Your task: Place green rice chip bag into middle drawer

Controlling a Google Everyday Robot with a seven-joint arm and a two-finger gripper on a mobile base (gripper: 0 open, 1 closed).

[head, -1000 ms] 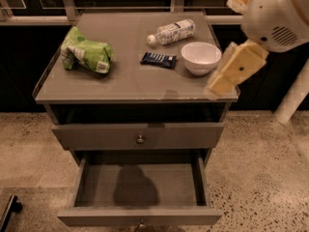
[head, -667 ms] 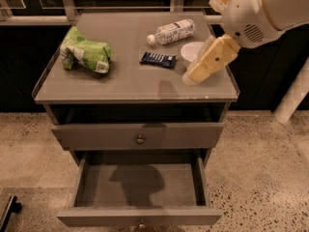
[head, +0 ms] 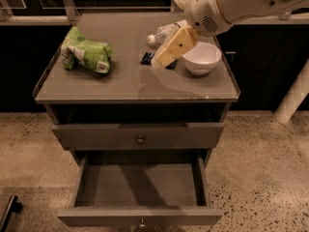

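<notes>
A white bowl point(head: 203, 58) sits right of centre on the cabinet top point(head: 120, 83). A plastic bottle point(head: 163, 33) lies on its side near the top's back edge, in the upper centre of the frame. A dark snack bar point(head: 146, 58) lies just left of the bowl, partly hidden by the gripper point(head: 166, 54) above it. Below the top, the upper drawer point(head: 96, 135) is partly open. Speckled floor point(head: 260, 168) fills the lower frame.

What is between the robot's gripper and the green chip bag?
In the camera view, a small dark-blue snack bar lies right beside the gripper; from there to the green rice chip bag the cabinet top is bare.
</notes>
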